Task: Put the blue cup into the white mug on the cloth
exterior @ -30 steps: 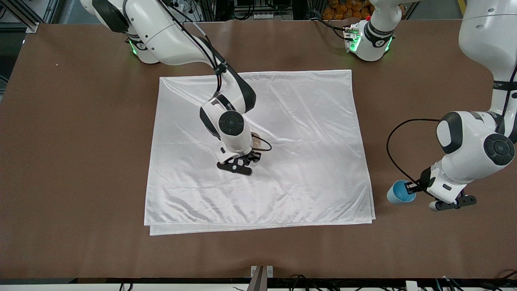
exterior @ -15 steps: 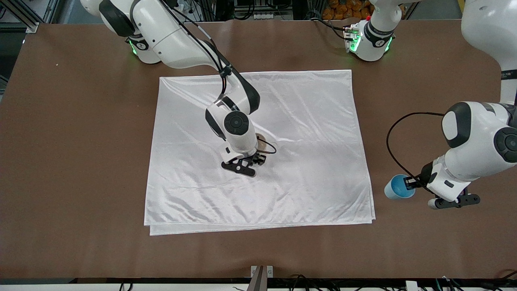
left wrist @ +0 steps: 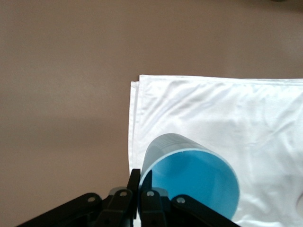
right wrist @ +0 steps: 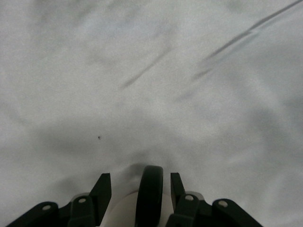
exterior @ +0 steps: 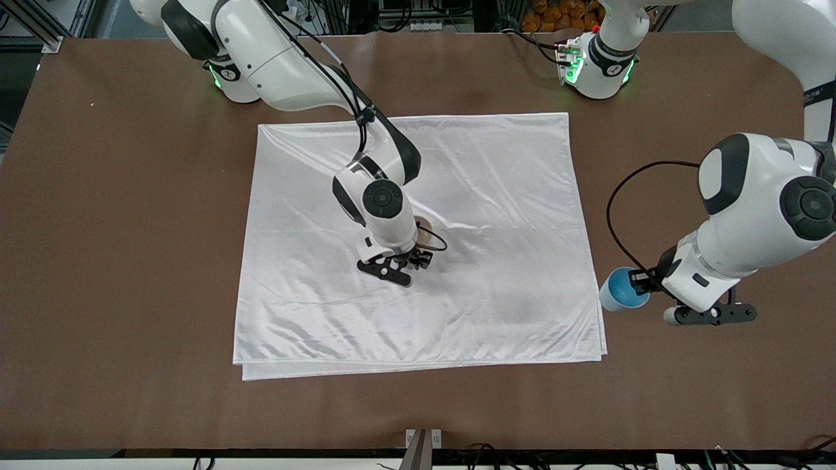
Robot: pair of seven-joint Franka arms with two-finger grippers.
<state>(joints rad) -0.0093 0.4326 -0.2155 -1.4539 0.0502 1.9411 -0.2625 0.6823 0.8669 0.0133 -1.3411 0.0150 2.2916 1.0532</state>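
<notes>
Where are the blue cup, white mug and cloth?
blue cup [exterior: 618,292]: front view, its outer wall by the rim.
white mug [right wrist: 124,210]: right wrist view, its pale body beside the black handle.
cloth [exterior: 496,196]: front view, bare wrinkled surface toward the left arm's end.

We can read no text, label, brand, number or sign. Small dark markings stand on the left arm [exterior: 816,98] above the blue cup [exterior: 620,290], but we cannot make them out. The cloth [exterior: 496,196] and white mug [right wrist: 124,210] carry no writing.
</notes>
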